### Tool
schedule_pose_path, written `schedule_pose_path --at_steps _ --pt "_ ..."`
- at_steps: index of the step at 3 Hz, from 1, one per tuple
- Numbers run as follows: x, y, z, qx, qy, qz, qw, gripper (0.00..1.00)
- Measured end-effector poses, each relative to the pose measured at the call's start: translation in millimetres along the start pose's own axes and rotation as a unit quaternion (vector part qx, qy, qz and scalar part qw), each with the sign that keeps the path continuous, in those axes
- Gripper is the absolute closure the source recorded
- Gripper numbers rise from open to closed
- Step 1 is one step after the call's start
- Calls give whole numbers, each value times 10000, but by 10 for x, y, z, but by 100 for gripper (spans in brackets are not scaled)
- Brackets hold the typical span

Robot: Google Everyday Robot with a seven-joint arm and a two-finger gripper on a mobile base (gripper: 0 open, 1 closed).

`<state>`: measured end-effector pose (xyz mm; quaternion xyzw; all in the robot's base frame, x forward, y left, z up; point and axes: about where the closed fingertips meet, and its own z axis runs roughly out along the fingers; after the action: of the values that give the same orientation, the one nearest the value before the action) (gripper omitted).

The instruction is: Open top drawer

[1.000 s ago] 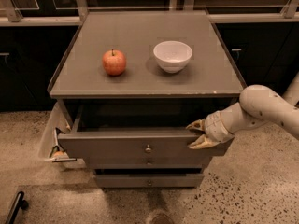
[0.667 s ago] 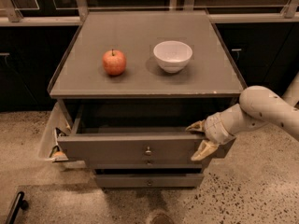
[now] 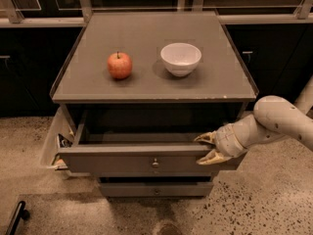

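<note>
The top drawer [image 3: 122, 161] is a wide grey drawer with a small round metal knob [image 3: 155, 163] in the middle of its front panel. It stands pulled partly out from under the grey cabinet top [image 3: 151, 89], and its dark interior shows. My gripper [image 3: 207, 147] is at the right end of the drawer front. Its two tan fingers are spread, one above the panel's top edge and one in front of the panel. A narrower grey drawer front [image 3: 156, 189] sits shut below.
A red apple [image 3: 120, 65] and a white bowl [image 3: 181, 58] stand on the cabinet top. A white bin [image 3: 53, 146] hangs at the cabinet's left side. Dark cabinets run behind. A black bar [image 3: 14, 218] lies on the speckled floor at bottom left.
The gripper has stayed at the drawer's right end, and its fingers have shifted slightly around the panel edge. The drawer stands a little farther out than before.
</note>
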<state>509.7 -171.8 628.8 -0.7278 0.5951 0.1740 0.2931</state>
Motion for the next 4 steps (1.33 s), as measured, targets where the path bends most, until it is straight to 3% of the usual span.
schedule_pose_path --at_steps 1,2,3,4 --pt "14 79 -40 24 -34 7 10000 91" --pt "-1 92 -51 24 -34 7 10000 100" --pt "-14 179 -56 18 -48 25 10000 100" --pt "-29 180 -55 17 -48 25 10000 81"
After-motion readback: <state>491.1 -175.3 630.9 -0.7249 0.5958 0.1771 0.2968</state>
